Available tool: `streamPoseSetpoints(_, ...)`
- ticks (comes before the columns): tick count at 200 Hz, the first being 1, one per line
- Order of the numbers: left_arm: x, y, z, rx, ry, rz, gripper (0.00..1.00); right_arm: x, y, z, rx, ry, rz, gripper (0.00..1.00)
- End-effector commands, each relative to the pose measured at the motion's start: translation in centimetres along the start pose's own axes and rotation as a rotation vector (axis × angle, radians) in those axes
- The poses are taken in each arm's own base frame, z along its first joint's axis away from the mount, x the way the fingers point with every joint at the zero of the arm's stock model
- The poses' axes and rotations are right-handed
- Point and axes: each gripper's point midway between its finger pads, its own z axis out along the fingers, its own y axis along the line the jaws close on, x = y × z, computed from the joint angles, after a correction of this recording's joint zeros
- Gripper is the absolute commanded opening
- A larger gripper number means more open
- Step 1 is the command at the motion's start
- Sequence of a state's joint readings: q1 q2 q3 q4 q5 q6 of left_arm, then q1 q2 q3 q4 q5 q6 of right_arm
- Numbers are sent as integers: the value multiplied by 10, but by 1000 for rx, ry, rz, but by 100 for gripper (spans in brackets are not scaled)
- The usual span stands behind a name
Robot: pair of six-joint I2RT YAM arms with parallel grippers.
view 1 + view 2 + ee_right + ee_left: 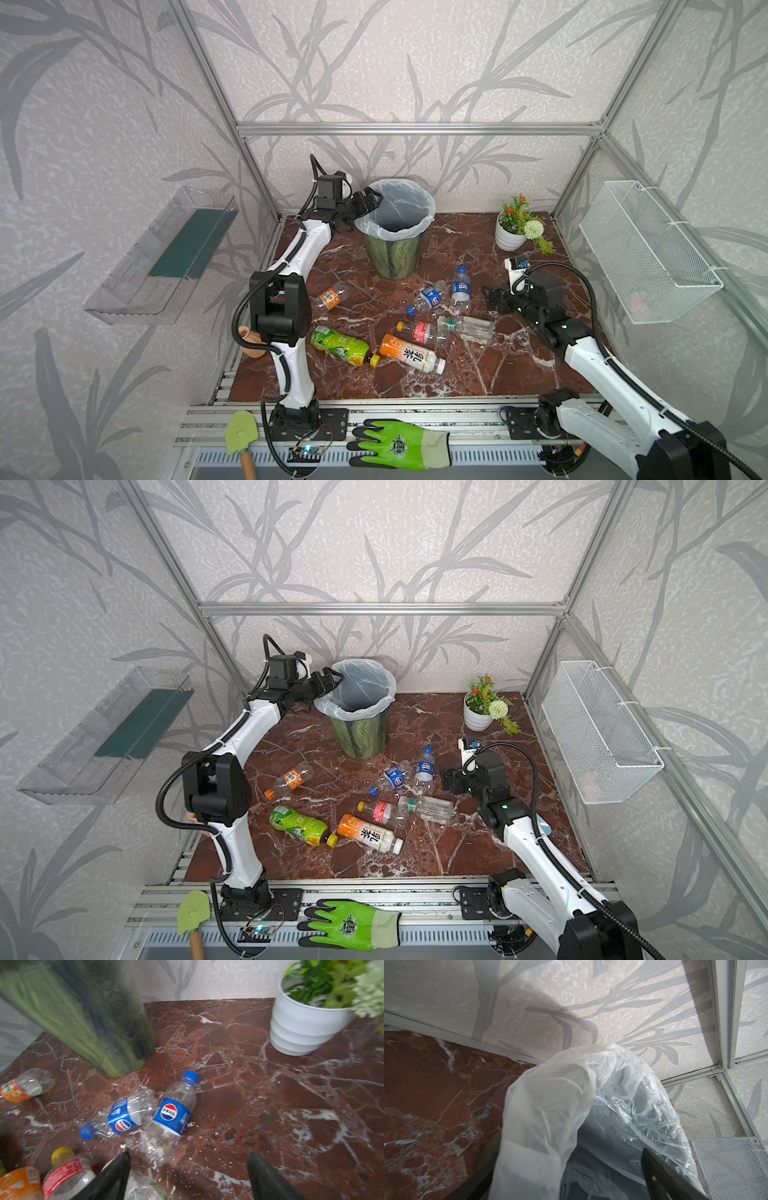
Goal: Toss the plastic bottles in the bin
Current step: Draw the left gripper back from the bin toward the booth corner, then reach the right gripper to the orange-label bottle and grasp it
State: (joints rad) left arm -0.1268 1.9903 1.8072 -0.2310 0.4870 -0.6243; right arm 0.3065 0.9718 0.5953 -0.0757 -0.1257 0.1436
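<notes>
Left gripper (371, 198) spread, empty, at bin (395, 253) rim. Right gripper (189, 1153) wide, empty; I'd straddle nearer blue bottle (169, 1118) mid-label, sparing touching neighbour (124, 1115).

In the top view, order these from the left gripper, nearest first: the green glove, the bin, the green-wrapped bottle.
1. bin, right at the left gripper, at the back.
2. green-wrapped bottle, lying front left.
3. green glove, on the front rail.

"What's in the marble tabletop's (511, 370) far right corner?"

"A white flowerpot (509, 240) with plants. A wire basket (648, 257) hangs on the right wall, a clear shelf (137, 274) on the left."

"And up front?"

"A green glove (399, 444) and a green trowel (241, 432) lie on the rail (469, 420)."
</notes>
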Motion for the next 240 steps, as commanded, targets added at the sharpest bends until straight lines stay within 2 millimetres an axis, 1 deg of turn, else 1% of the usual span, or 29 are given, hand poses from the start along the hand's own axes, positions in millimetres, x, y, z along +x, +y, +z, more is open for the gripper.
streamPoseSetpoints(1, 2, -2, 18, -23, -1, -7, 99, -3, 41, -2, -104, 39, -93, 88)
streamPoseSetpoints(11, -1, -8, 21, -16, -10, -3, 99, -1, 61, -1, -151, 62, -127, 88)
streamPoseSetpoints(26, -5, -14, 23, -10, -21, 5, 99, 9, 93, 0, -219, 111, -201, 87)
streamPoseSetpoints(46, -16, -25, 14, 0, -56, 26, 99, 23, 131, 2, -276, 172, -315, 87)
streamPoseSetpoints(61, -23, -32, 2, -6, -71, 59, 99, 35, 152, 3, -302, 222, -397, 87)
streamPoseSetpoints(66, -27, -36, -6, -11, -81, 75, 99, 39, 159, 3, -315, 239, -423, 88)
streamPoseSetpoints(83, -40, -42, -35, -40, -127, 113, 99, 51, 174, 1, -327, 287, -487, 89)
streamPoseSetpoints(107, -60, -47, -86, -77, -217, 157, 99, 66, 195, -6, -368, 316, -554, 89)
streamPoseSetpoints(118, -64, -47, -107, -97, -245, 172, 99, 74, 206, -10, -400, 337, -577, 89)
streamPoseSetpoints(125, -65, -48, -120, -111, -262, 182, 99, 79, 209, -9, -406, 359, -589, 89)
streamPoseSetpoints(127, -64, -45, -121, -122, -263, 182, 99, 80, 209, -8, -406, 367, -593, 89)
streamPoseSetpoints(129, -64, -45, -126, -127, -269, 185, 99, 87, 217, -12, -427, 376, -614, 88)
streamPoseSetpoints(137, -62, -42, -139, -150, -289, 195, 99, 96, 221, -13, -435, 412, -640, 87)
streamPoseSetpoints(147, -56, -34, -153, -190, -310, 201, 99, 106, 225, -12, -444, 451, -671, 84)
streamPoseSetpoints(152, -55, -35, -163, -203, -334, 206, 99, 112, 226, -11, -446, 474, -685, 83)
streamPoseSetpoints(155, -51, -30, -166, -219, -338, 204, 99, 114, 227, -11, -447, 486, -692, 82)
streamPoseSetpoints(161, -47, -26, -174, -236, -358, 202, 99, 118, 230, -9, -449, 505, -704, 81)
streamPoseSetpoints(166, -41, -18, -179, -263, -371, 197, 99, 122, 231, -8, -453, 523, -717, 80)
streamPoseSetpoints(184, -25, 2, -200, -344, -421, 197, 99, 128, 240, -3, -460, 564, -745, 79)
streamPoseSetpoints(207, -7, 20, -228, -432, -465, 205, 99, 137, 249, 4, -465, 608, -759, 76)
streamPoseSetpoints(223, 1, 29, -244, -488, -480, 217, 99, 142, 247, 10, -435, 649, -771, 76)
streamPoseSetpoints(240, 7, 36, -257, -528, -493, 222, 99, 146, 243, 17, -388, 694, -807, 76)
